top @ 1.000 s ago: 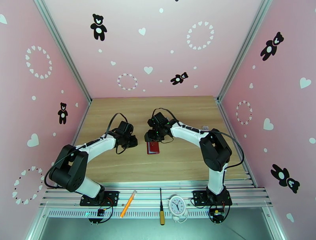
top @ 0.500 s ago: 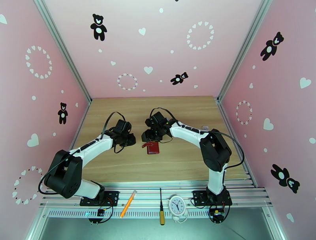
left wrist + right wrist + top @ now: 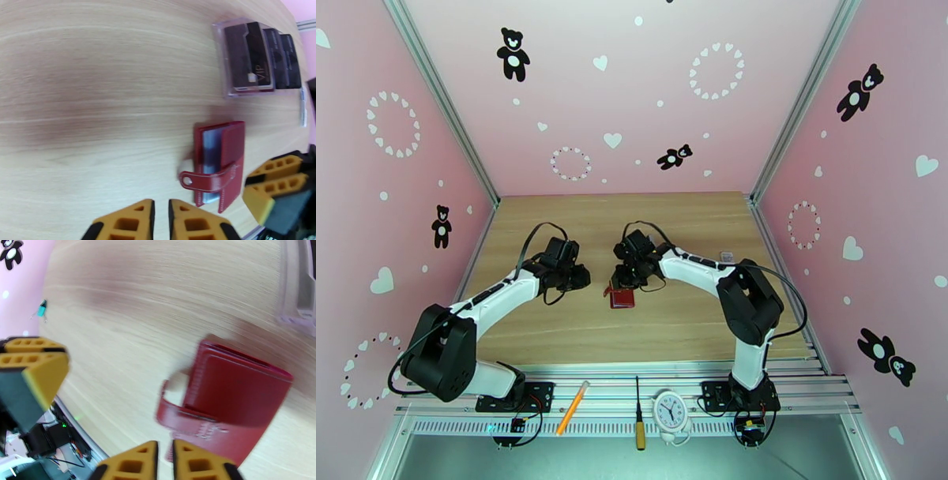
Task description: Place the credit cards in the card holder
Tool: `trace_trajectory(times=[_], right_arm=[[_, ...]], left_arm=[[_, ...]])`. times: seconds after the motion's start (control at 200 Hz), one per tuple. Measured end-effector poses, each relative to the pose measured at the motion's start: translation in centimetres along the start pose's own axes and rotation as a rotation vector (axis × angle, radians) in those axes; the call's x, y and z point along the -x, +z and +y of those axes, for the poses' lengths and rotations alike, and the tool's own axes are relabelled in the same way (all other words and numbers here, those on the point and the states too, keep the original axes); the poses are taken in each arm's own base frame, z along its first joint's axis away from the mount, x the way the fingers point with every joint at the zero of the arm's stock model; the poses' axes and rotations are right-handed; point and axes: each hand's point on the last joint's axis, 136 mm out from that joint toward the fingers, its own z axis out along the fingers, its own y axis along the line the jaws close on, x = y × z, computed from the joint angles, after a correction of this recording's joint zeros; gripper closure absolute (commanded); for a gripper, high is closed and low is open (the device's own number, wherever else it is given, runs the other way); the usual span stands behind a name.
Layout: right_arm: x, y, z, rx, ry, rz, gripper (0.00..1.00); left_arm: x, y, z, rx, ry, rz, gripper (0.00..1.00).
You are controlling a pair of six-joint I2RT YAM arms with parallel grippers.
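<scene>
card holder (image 3: 621,298): small dark-red folding wallet, leather-like, stitched along the edge. lies flat on the wooden table (image 3: 553,331) near its middle, between the two gripper heads. from the left wrist, the covers sit slightly parted, with grey-blue clear pockets showing between them. snap tab (image 3: 205,179) arches loose across the open side, unfastened, round snap at its tip. a pale patch sits just behind the tab (cannot tell what it is). the right wrist view shows a faint stamped mark on the cover near the stitching, too blurred to read.

credit cards (image 3: 251,55): dark brown ones, standing in a row in a clear slotted stand (image 3: 221,59), apart from the wallet and beyond it in the left wrist view. front card reads "vip" in pale letters beside a small pale chip. other print too small to read.

left gripper (image 3: 161,221): fingers together save a thin slit, nothing between them, near the wallet's tab end.

right gripper (image 3: 165,463): fingers likewise together, empty, at the wallet's edge. cannot tell if touching.
</scene>
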Motion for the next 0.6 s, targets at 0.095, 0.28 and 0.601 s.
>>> trace_trajectory(times=[0.095, 0.28, 0.601], right_arm=[[0.0, 0.0, -0.7, -0.013, 0.008, -0.001, 0.95], [0.1, 0.0, -1.8, -0.033, 0.024, -0.007, 0.97], [-0.5, 1.1, -2.7, -0.046, 0.034, 0.015, 0.96]], left_arm=[[-0.2, 0.1, -0.9, -0.034, 0.013, 0.006, 0.79], [-0.7, 0.7, -3.3, -0.102, 0.054, 0.027, 0.79], [-1.5, 2.6, -6.4, -0.165, 0.084, 0.069, 0.79]])
